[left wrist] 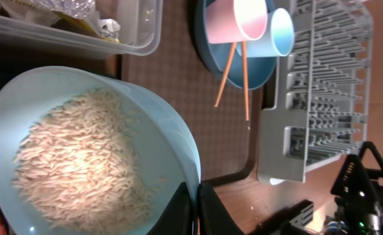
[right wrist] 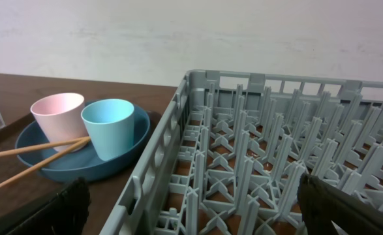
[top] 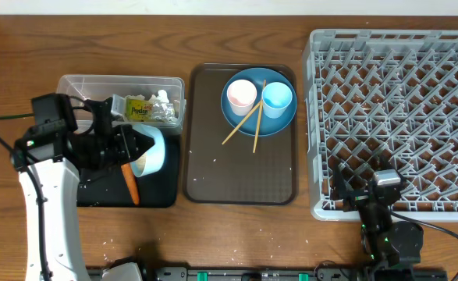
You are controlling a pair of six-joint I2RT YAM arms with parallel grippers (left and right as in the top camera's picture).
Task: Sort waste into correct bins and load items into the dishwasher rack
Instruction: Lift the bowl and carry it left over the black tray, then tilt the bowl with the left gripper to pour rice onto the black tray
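My left gripper [top: 140, 146] is shut on the rim of the light-blue bowl [top: 154, 152], holding it tilted over the black tray [top: 160, 193]. In the left wrist view the bowl [left wrist: 171, 130] holds a heap of rice [left wrist: 80, 156], and the gripper [left wrist: 196, 210] pinches its edge. An orange carrot [top: 130, 182] lies on the black tray. The clear tub [top: 80, 84] holds the yellow-green wrapper [top: 139, 110] and white tissue [top: 165, 109]. The blue plate [top: 236, 121] carries the pink cup [top: 241, 94], light-blue cup [top: 278, 99] and chopsticks [top: 250, 125]. My right gripper [top: 363, 187] is open at the rack's [top: 400, 109] near edge.
The plate sits on a brown serving tray [top: 240, 176] between the bins and the rack. A few loose rice grains [top: 111, 243] lie on the wooden table by the front edge. In the right wrist view the rack wall [right wrist: 155, 176] stands between my open fingers.
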